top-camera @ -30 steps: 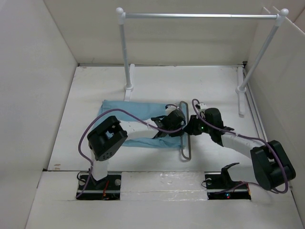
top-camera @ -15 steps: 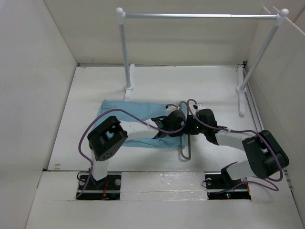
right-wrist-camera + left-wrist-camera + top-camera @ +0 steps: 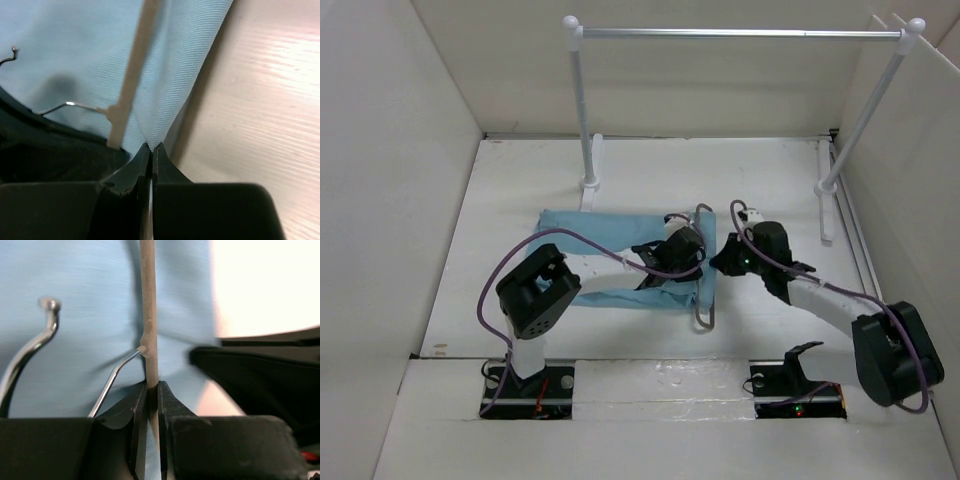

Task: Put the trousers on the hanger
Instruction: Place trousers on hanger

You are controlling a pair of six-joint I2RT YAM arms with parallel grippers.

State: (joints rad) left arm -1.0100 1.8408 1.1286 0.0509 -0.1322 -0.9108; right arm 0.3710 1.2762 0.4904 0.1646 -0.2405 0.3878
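The light blue trousers (image 3: 605, 232) lie flat on the table's middle, one end under the arms. The thin grey hanger (image 3: 706, 312) lies across their right end. My left gripper (image 3: 682, 243) is shut on the hanger's bar (image 3: 149, 315), with the wire hook (image 3: 30, 352) curving to the left over the cloth (image 3: 90, 300). My right gripper (image 3: 723, 262) is shut on the trousers' edge (image 3: 175, 75), pinching a fold of cloth just right of the hanger's bar (image 3: 131, 75).
A white rail (image 3: 740, 34) on two ball-topped posts stands at the back, its feet (image 3: 590, 185) just behind the trousers. White walls close in the left, right and back. Bare table (image 3: 760, 180) lies between the posts.
My right gripper has pulled back to the right with the trousers' edge, drawing cloth over the hanger. My left gripper has shifted slightly up and the hanger with it.
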